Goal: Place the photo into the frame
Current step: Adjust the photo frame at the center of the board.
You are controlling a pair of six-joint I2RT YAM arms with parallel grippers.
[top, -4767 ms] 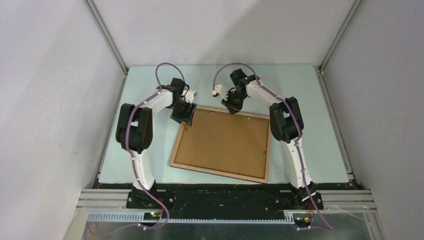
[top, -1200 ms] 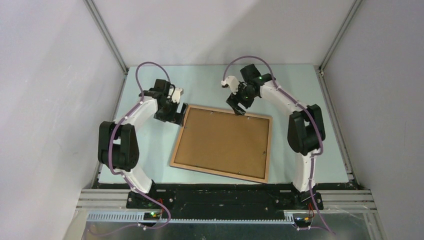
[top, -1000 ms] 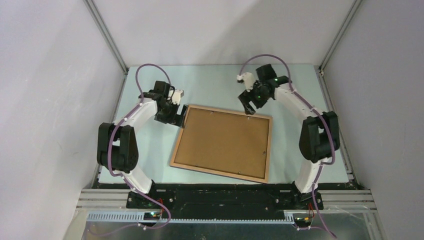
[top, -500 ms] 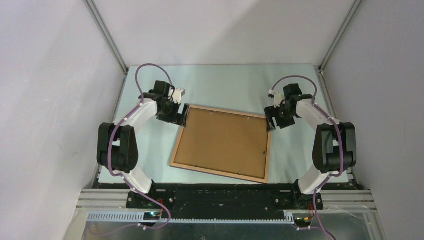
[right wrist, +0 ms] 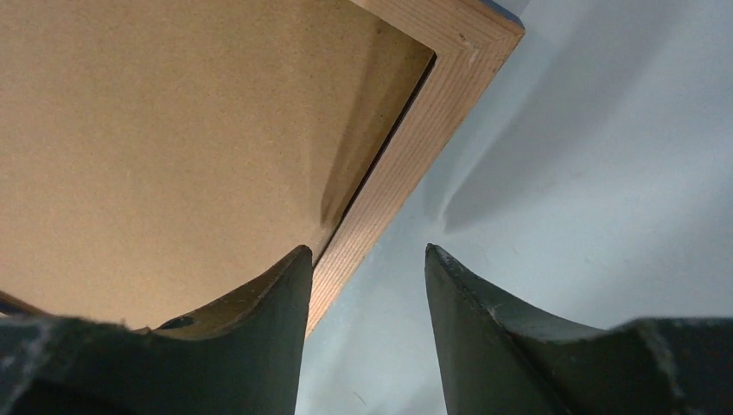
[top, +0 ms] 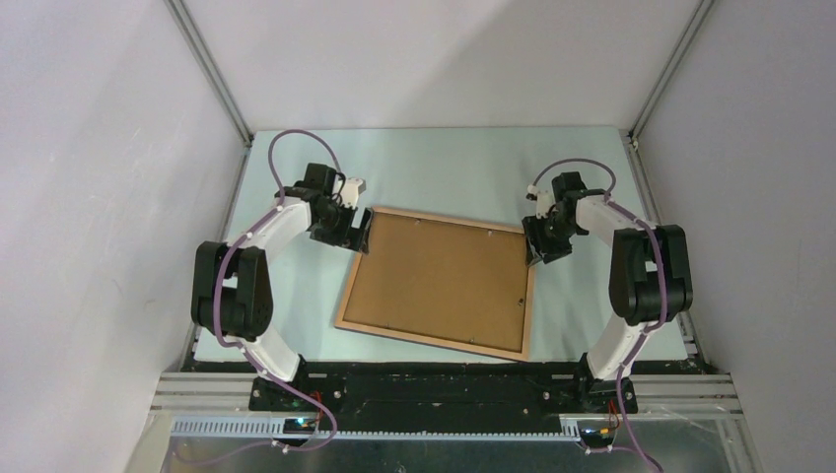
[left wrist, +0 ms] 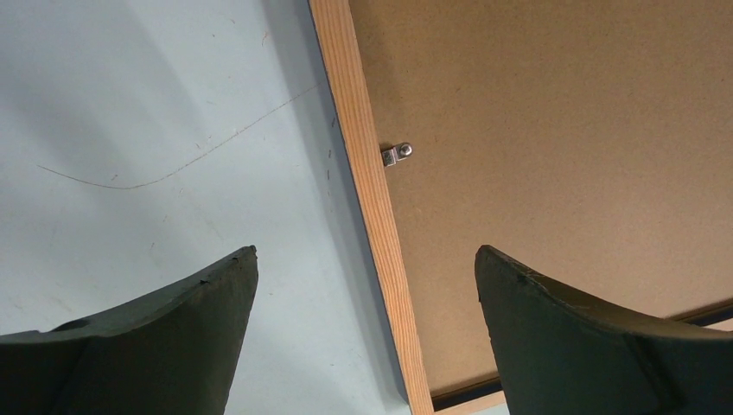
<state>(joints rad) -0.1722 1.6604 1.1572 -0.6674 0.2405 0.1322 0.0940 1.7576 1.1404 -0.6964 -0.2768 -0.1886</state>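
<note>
The frame (top: pixel 429 339) lies face down on the table, its light wood rails up. The brown backing board (top: pixel 444 281) fills it. The photo is hidden. My left gripper (top: pixel 357 233) is open at the frame's far left corner. In the left wrist view it (left wrist: pixel 366 252) straddles the left rail (left wrist: pixel 359 130), one finger over the table and one over the backing board (left wrist: pixel 536 130). My right gripper (top: pixel 535 248) is open at the far right corner. In the right wrist view it (right wrist: pixel 366 251) straddles the right rail (right wrist: pixel 432 112) beside the backing board (right wrist: pixel 173 130).
A small metal clip (left wrist: pixel 396 154) sits on the left rail's inner edge. The pale table (top: pixel 444 168) is enclosed by grey walls with metal posts at the back corners. The arm bases stand at the near edge.
My right arm has swung from the middle of the frame's far rail to its far right corner. The left gripper has stayed at the far left corner.
</note>
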